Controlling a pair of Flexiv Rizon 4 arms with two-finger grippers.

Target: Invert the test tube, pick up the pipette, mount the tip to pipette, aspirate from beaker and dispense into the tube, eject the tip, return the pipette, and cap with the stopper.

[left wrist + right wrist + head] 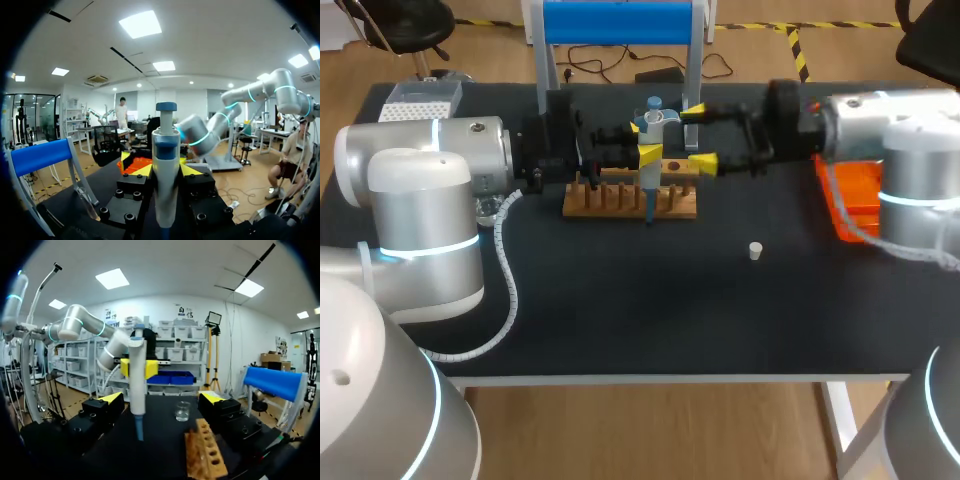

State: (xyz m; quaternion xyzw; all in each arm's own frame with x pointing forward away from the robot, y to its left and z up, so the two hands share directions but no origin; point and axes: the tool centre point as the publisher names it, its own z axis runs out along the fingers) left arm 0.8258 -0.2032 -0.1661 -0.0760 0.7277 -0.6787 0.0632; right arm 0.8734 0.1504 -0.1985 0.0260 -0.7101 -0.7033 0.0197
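A white pipette with a blue top stands upright over the wooden tube rack, and my left gripper is shut on its body. In the left wrist view the pipette rises between the left gripper fingers. My right gripper is open just right of the pipette, with one yellow tip on either side and neither touching it. In the right wrist view the pipette hangs ahead of the open right gripper. The white stopper lies on the mat. The beaker stands left of the rack.
An orange bin sits under my right arm at the table's right side. A tip box stands at the back left corner. A blue-topped frame stands behind the rack. The black mat in front of the rack holds only the stopper.
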